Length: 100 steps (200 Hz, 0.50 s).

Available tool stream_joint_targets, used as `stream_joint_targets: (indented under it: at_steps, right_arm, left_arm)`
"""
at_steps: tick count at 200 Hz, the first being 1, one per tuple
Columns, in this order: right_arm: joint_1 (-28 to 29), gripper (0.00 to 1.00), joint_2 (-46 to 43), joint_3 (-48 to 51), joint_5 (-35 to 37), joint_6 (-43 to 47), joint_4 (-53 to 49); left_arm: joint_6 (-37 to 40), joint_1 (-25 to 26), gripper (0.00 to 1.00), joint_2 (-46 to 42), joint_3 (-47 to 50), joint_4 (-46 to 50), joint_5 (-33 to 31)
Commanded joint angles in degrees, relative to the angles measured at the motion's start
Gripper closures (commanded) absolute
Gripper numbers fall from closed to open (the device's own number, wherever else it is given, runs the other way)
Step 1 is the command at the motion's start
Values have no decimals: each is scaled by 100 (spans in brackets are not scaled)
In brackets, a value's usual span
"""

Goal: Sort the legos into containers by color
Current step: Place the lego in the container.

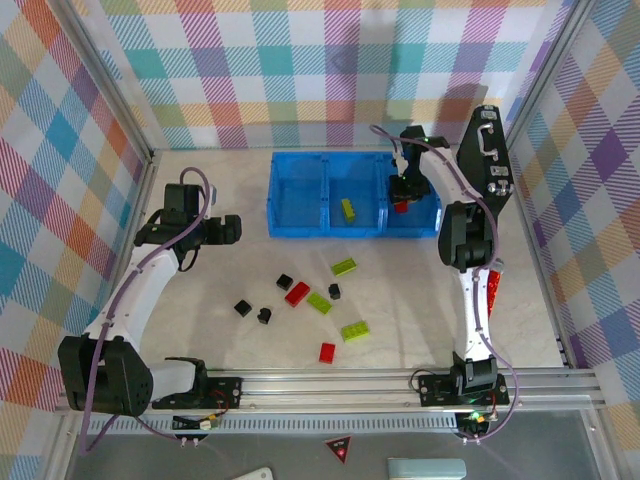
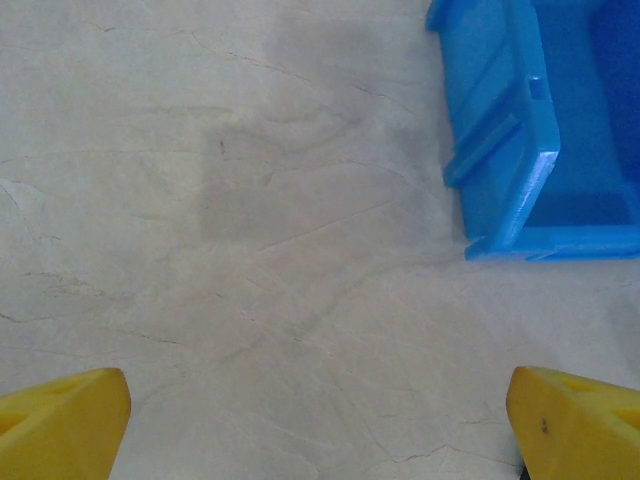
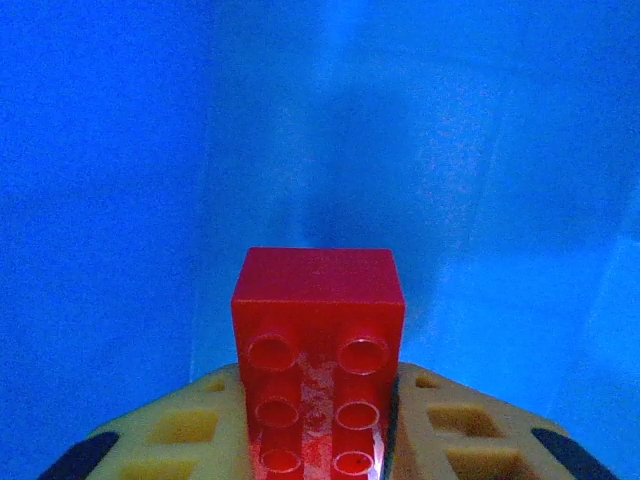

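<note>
legos [image 1: 319,302]: small studded plastic bricks in red, lime and black.
location: a loose scatter on the middle of the table [image 1: 200,330], toward its near edge and well apart from the blue tray [image 1: 300,232]. one lime brick [image 1: 348,208] lies in the tray's middle compartment. one red brick [image 3: 318,330] is held by the right claw [image 3: 320,445] inside the tray's right compartment, studs toward the wrist camera, blue walls around it. whether it touches the compartment floor cannot be told.
blue tray: three compartments, set near the table's far edge.
right claw: clenched on the red brick, one finger against each long side.
left claw [image 2: 320,420]: released, fingers spread wide and holding nothing, over bare table just beside the tray's left end.
handling, by judgement: the bricks are light, rigid, smooth-sided and not fragile, and likely to skid or tip if nudged off-centre. they are best pinched across two flat opposite sides, square and centred, not over the studs. the black ones are smallest and leave the pinch little margin.
black case [image 1: 490,160]: far right corner of the table, not part of the sort.
</note>
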State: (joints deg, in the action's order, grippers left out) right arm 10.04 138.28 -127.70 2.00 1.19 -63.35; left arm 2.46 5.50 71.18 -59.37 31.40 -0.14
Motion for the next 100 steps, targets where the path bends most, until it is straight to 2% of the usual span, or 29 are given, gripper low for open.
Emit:
stream_joint_targets:
  at_steps: [1, 64, 100]
  right_arm:
    - [-68, 77, 141, -194, 43, 168, -308]
    - [-88, 70, 270, -150, 107, 93, -318]
    - [-88, 57, 191, -136, 124, 51, -351]
  left_arm:
    - [80, -14, 4, 22, -13, 93, -49]
    - [77, -7, 4, -6, -5, 87, -4]
    - [53, -14, 4, -10, -4, 91, 21]
